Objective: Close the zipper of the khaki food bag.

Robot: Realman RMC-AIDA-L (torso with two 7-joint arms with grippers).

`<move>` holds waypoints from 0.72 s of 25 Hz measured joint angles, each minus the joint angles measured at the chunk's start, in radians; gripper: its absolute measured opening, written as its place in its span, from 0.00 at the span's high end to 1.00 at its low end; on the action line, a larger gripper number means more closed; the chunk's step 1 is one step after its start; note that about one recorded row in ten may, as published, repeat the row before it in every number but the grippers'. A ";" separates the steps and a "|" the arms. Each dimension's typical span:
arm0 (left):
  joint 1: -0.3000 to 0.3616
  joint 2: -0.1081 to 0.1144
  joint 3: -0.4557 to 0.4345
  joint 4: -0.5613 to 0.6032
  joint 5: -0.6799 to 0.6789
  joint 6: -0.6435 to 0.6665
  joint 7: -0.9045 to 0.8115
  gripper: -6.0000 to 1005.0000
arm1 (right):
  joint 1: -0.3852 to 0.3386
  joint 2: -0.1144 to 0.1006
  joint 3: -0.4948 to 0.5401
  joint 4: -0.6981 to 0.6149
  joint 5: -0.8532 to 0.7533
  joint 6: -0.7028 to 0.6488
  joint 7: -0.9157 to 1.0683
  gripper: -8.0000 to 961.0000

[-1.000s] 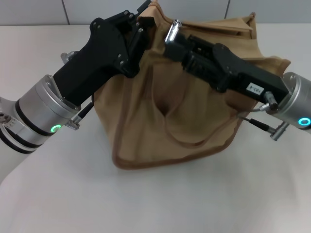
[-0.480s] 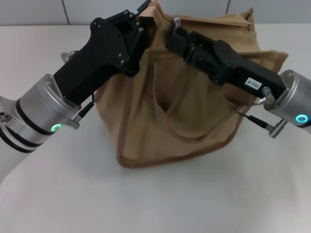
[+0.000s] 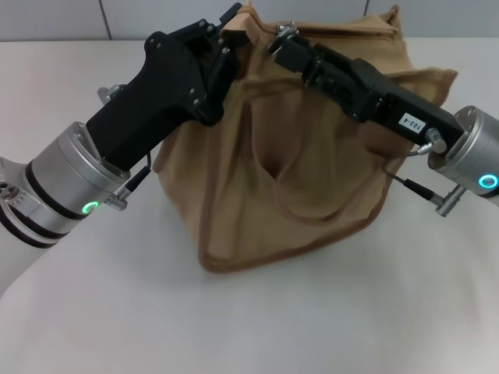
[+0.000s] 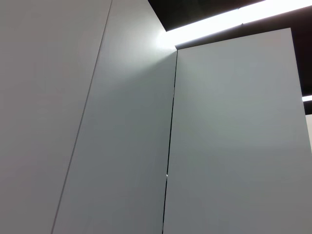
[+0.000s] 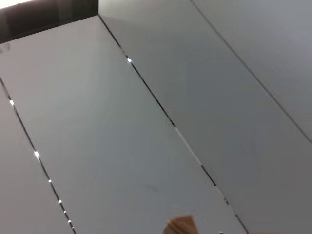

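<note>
The khaki food bag (image 3: 234, 171) stands in the middle of the white table in the head view, its looped handle (image 3: 312, 214) hanging down the front. My left gripper (image 3: 232, 35) is shut on the bag's top left corner and holds it up. My right gripper (image 3: 282, 40) is at the top edge just right of that, part open at the small silver pull tab (image 3: 287, 29) of the zipper (image 3: 343, 33), which runs right along the top panel. A scrap of khaki (image 5: 180, 225) shows in the right wrist view. The left wrist view shows only wall panels and a dark ceiling with bright lights.
The white table (image 3: 93, 312) spreads around the bag. Grey wall panels (image 3: 47, 19) rise behind it. Both black arms cross over the bag's upper half, the left (image 3: 148, 101) from the left, the right (image 3: 382, 101) from the right.
My right gripper has moved toward the far side along the bag's top. The bag has shifted a little to the right. The left gripper has stayed in place.
</note>
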 joint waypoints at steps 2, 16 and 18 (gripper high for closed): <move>0.000 0.000 0.000 0.000 0.000 0.001 0.000 0.92 | -0.001 0.000 -0.002 -0.004 0.001 0.015 0.010 0.53; 0.000 -0.001 -0.001 -0.002 0.006 0.010 0.001 0.92 | -0.007 0.002 -0.023 -0.008 -0.015 -0.055 0.018 0.53; 0.000 -0.002 -0.003 -0.002 0.006 0.010 0.001 0.92 | -0.011 0.001 -0.021 -0.008 -0.013 -0.041 0.024 0.53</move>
